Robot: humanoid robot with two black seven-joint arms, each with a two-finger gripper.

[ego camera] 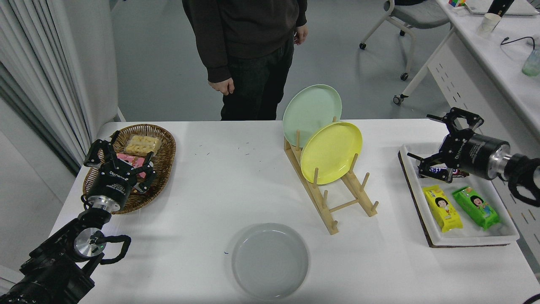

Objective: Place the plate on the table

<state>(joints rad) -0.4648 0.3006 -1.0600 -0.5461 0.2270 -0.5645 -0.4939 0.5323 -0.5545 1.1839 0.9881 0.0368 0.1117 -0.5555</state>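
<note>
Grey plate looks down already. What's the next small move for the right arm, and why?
Probably just lower the right gripper to the chocolate bar in the white tray and grip it. The grey plate lies flat on the table, nothing holding it, and the open gripper hangs over the snack tray, holding nothing.

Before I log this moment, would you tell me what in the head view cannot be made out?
- Chocolate bar in the white tray: partly hidden behind the right gripper, so its wrapper cannot be read.
- Mint green plate: its lower part is hidden behind the yellow plate.
- Pink packet in the basket: partly hidden by the left gripper.
- Person: cut off by the top edge.
</note>
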